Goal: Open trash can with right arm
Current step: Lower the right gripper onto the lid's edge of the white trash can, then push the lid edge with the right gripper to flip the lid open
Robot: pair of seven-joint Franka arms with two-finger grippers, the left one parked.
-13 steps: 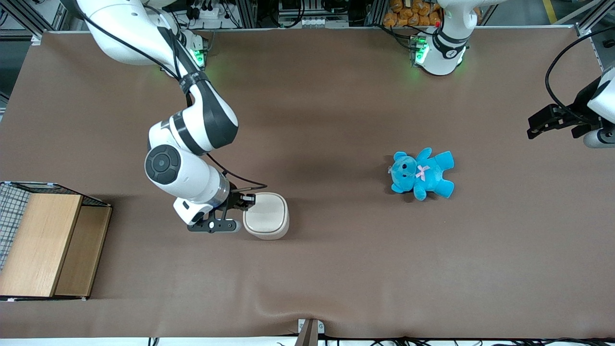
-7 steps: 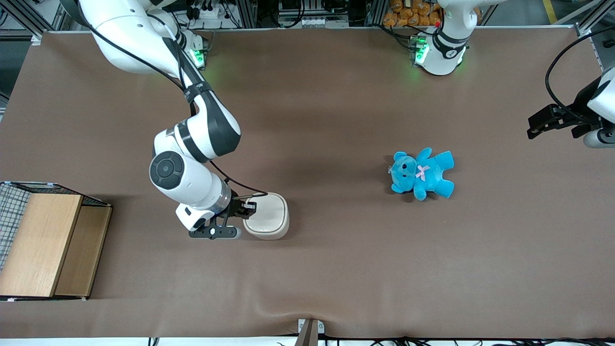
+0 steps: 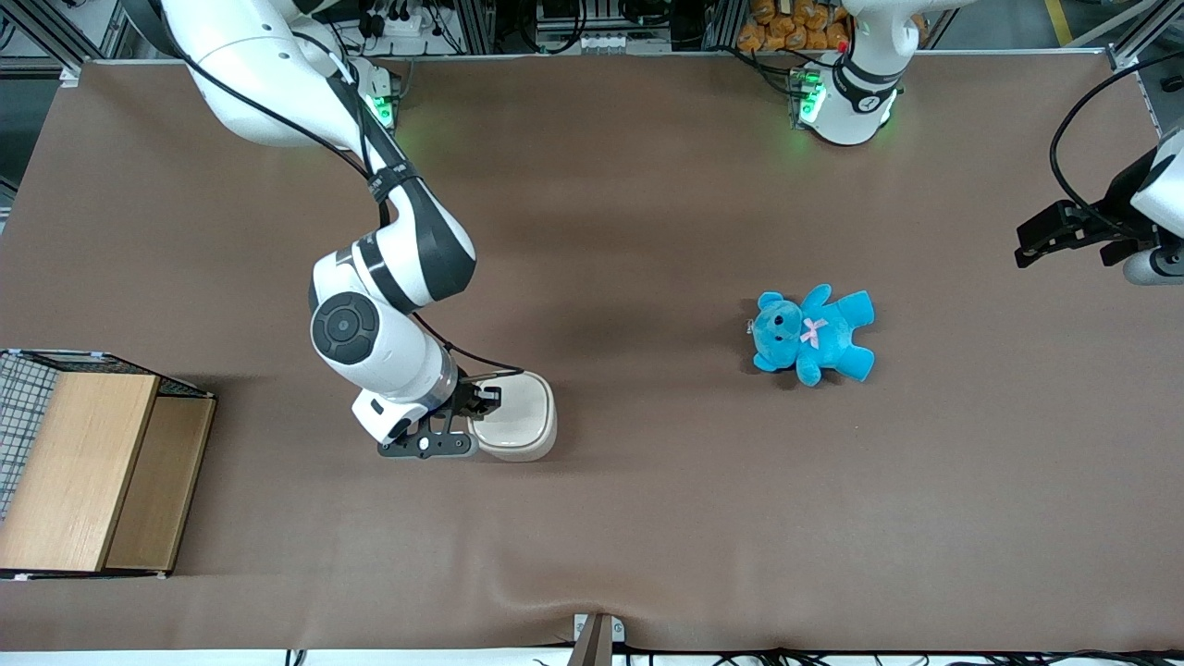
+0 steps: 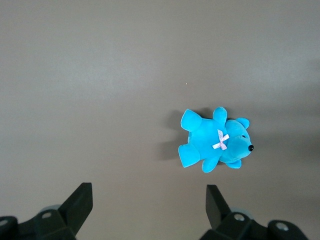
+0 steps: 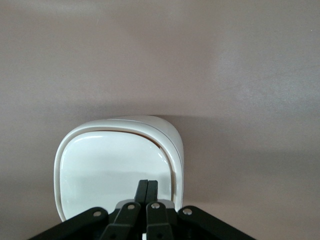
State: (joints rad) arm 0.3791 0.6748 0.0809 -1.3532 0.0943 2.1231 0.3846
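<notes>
From my console I see the table (image 3: pixel 647 185) covered edge to edge in a plain brown mat, slightly rippled near the middle of the edge nearest the front camera, where a small metal bracket (image 3: pixel 597 638) sits. Along the table's edge farthest from the front camera there are aluminium frame rails, cabling and a heap of orange-tan items (image 3: pixel 786 28); green lights glow at both arm bases. I can read no brand, label or writing anywhere. The trash can (image 3: pixel 520 418) stands on the mat toward the working arm's end of the table, roughly midway between the edge nearest the front camera and the edge farthest from it, its cream lid (image 5: pixel 112 175) lying low with a thin dark seam showing along one rim in the right wrist view. My right arm (image 3: pixel 388 268) bends down over it, and the end effector (image 3: pixel 481 400) sits on the lid at the side toward the working arm's end, its two fingers (image 5: pixel 152 197) pressed together with nothing between them. A wooden box with wire mesh (image 3: pixel 83 467) rests at the working arm's end, near the corner closest to the front camera. A blue teddy bear (image 3: pixel 814 335) with a pink bow lies on its back toward the parked arm's end, well apart from the trash can.
</notes>
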